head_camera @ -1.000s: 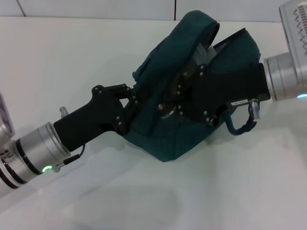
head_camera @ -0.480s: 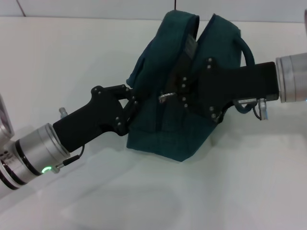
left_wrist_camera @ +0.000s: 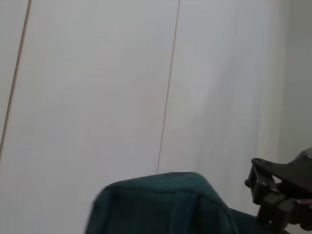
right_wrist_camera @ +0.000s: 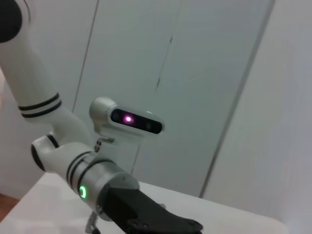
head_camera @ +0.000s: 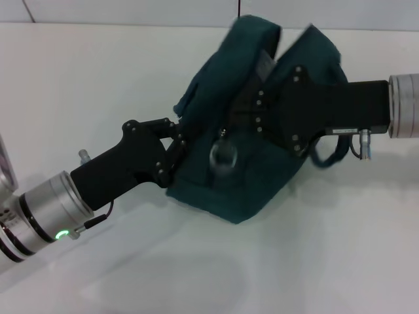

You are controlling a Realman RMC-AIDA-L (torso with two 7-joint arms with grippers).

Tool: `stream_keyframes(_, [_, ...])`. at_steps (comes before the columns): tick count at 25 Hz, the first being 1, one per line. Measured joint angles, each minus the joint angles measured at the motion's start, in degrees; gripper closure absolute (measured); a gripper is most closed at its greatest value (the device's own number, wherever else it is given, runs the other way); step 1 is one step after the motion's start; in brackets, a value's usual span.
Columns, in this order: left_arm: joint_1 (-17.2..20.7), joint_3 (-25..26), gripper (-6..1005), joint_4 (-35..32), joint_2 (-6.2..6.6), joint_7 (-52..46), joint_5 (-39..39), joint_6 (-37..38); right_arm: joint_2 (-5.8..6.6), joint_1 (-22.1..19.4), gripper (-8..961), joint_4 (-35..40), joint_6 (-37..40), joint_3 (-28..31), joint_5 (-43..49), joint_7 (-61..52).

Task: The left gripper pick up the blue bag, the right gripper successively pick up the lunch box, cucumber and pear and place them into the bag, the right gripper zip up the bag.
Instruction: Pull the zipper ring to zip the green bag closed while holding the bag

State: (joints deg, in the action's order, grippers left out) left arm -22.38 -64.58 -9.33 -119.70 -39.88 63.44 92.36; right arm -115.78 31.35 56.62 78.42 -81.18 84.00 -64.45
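Bag position: dark teal-blue fabric bag (head_camera: 252, 131) sits centre frame in head view on the white table (head_camera: 98, 78), bunched up, metal ring zipper pull (head_camera: 221, 156) hanging on its front face. Left gripper (head_camera: 175, 145), black two-fingered claw with no label, comes in from lower left, fingers clamped on the bag's left edge. Right gripper (head_camera: 252, 111), black claw with a small white printed label (text unreadable), enters from the right onto the bag's top; its fingers are closed. Left wrist view shows the bag's top edge (left_wrist_camera: 161, 204).
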Motion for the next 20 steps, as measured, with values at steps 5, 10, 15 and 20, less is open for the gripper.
stream_keyframes(5, [0.3, 0.0, 945, 0.0, -0.01, 0.5, 0.0, 0.0, -0.06, -0.6, 919, -0.3, -1.2, -0.1, 0.1, 0.7])
stream_keyframes(10, [0.3, 0.0, 945, 0.0, -0.01, 0.6, 0.0, 0.0, 0.02, -0.7, 919, -0.4, -0.7, -0.2, 0.0, 0.0])
stream_keyframes(15, [0.4, 0.0, 944, 0.0, -0.01, 0.8, 0.0, 0.0, 0.61, -0.7, 903, 0.2, 5.3, -0.1, 0.2, -5.0])
stream_keyframes(20, [0.5, 0.0, 945, 0.0, -0.07, 1.2, -0.4, 0.1, 1.43, -1.0, 814, -0.3, 9.5, 0.0, 1.3, -11.3])
